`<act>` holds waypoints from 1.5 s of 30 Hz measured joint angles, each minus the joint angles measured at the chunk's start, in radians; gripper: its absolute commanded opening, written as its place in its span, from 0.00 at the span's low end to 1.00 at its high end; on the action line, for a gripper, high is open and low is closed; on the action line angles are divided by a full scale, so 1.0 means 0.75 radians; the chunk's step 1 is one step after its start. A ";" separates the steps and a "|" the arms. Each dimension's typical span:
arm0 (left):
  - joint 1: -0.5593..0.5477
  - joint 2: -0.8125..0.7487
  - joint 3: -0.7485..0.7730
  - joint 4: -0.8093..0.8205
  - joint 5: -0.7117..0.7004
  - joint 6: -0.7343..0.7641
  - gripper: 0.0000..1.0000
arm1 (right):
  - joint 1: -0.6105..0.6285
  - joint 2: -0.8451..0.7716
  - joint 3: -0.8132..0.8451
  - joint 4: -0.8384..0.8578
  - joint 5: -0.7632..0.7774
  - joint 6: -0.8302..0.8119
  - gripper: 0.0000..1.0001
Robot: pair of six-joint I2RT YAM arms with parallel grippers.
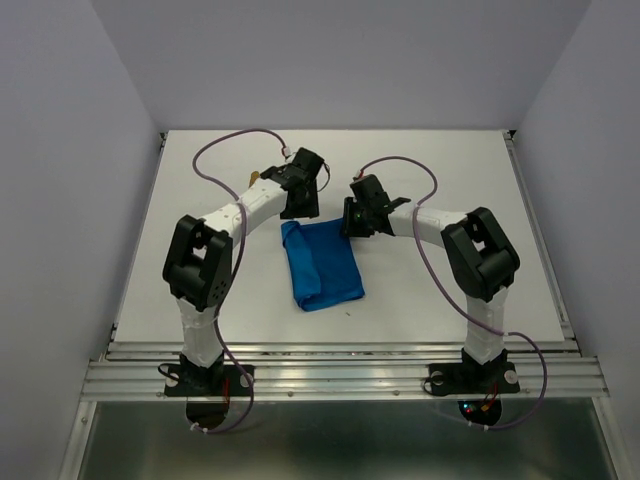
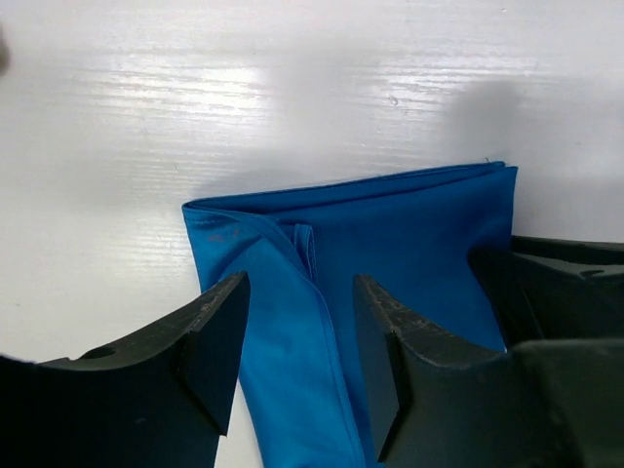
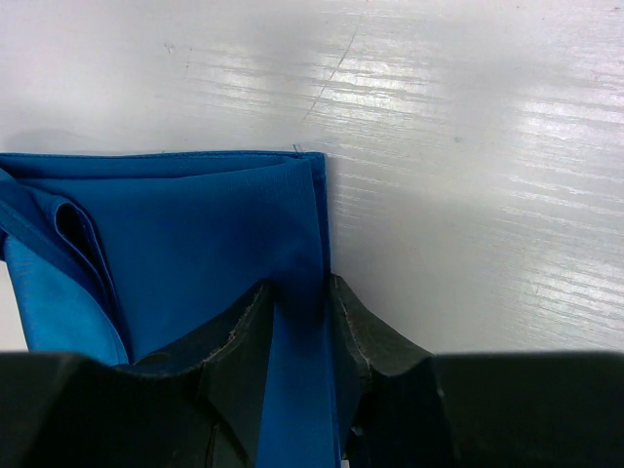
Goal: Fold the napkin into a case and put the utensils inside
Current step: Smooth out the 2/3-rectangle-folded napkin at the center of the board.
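At mid surface (image 1: 450, 300), the napkin (image 1: 322, 265) lay folded down to a narrow blue oblong, long axis running away from the arm bases w/ a slight slant. So you had the folding approx. done. I couldn't tell whether a usable pocket was formed: the left wrist view showed stacked layers & 1 small tuck near the far-left corner, no clear mouth.

The left gripper (image 2: 297, 341) stood spread over that corner, 1 finger each side of the tuck, cloth between them but not clamped. The right gripper (image 3: 300, 312) was pinching the napkin's far-right edge, layers squeezed between its 2 fingers. Both sat at the cloth's far end, near each other, so you had to mind a knock btwn them.

Left to do, by my read: flatten the fold into a proper pocket, then fetch the cutlery & slip it in. None showed inside.

Only 1 golden sliver, prob. a utensil (image 1: 256, 177), showed on the surface beyond the left arm (image 1: 240, 212), mostly hidden by it. I couldn't tell which piece, or how many. That arm stood in your way to it, & its purple cable (image 1: 215, 150) looped close by. A tiny dark speck (image 1: 347, 316) lay just beside the napkin's near edge.
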 measured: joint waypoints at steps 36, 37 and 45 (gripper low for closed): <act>-0.154 0.316 0.144 -0.151 -0.377 -0.019 0.21 | 0.000 0.000 0.000 0.000 -0.009 0.006 0.36; -0.154 0.318 0.144 -0.150 -0.378 -0.018 0.16 | 0.000 0.000 0.000 0.000 -0.009 0.006 0.36; -0.154 0.331 0.144 -0.148 -0.380 -0.012 0.00 | 0.000 0.000 0.000 0.000 -0.009 0.010 0.36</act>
